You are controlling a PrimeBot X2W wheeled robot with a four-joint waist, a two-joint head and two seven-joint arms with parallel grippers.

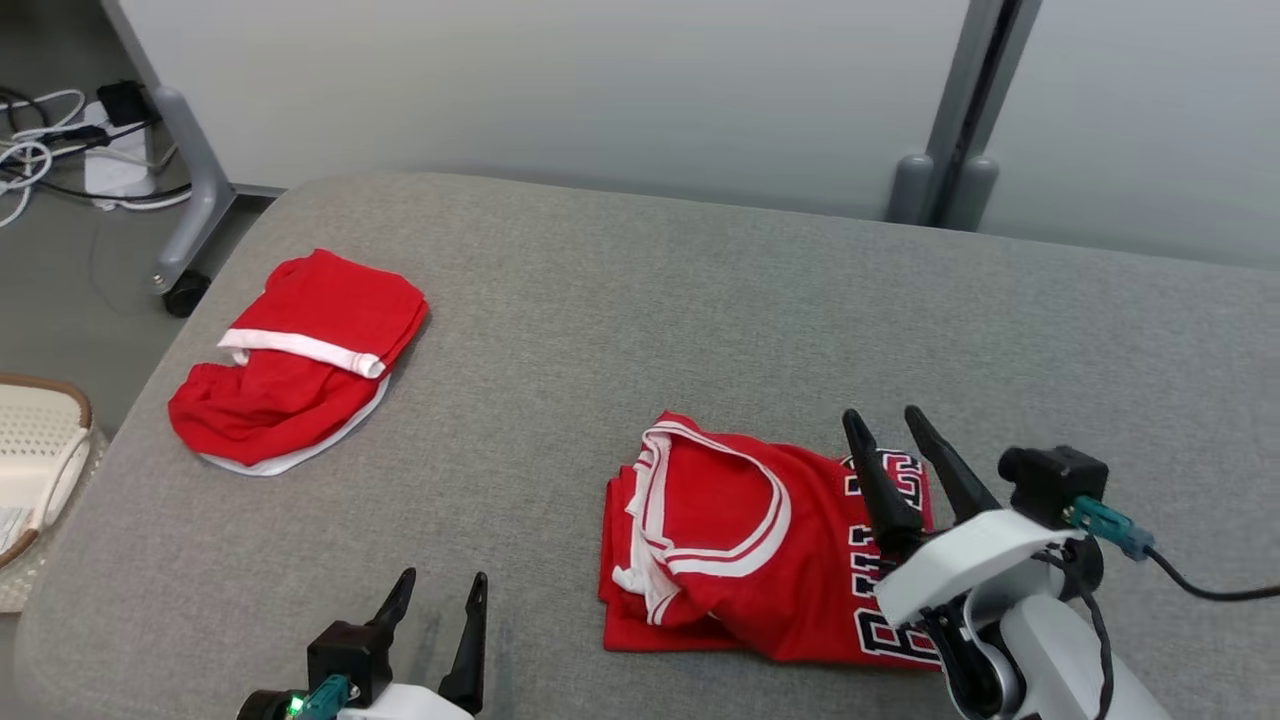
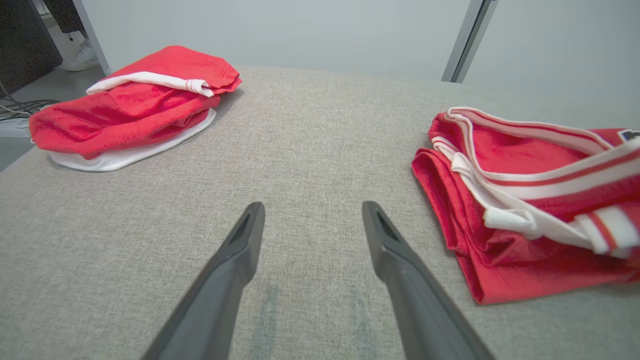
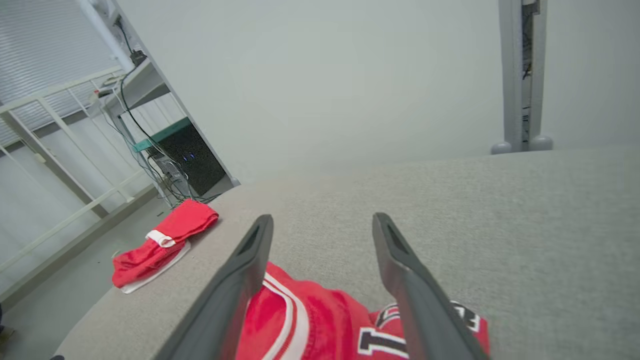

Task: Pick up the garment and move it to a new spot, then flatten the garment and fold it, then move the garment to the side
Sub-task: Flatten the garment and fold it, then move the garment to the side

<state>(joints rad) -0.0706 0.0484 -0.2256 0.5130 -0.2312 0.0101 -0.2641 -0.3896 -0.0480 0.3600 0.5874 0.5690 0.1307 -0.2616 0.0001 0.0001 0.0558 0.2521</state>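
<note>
Front and right of centre on the grey tabletop [image 1: 620, 300]: a folded red jersey [image 1: 720, 520], white-trimmed collar on top, black lettering along its right side. Right over that lettered side, the right gripper [image 1: 881, 413], fingers spread apart, clutching nothing; touching the cloth or just above it, hard to tell. Down at the near left, the left gripper [image 1: 445, 575], likewise spread and empty, low over bare grey fabric, with the jersey off to its right and not touching. Far left on the tabletop, well apart from both grippers: folded red shorts [image 1: 300, 365] with white trim. Beside the left edge, a pale woven basket [image 1: 35, 440].
</note>
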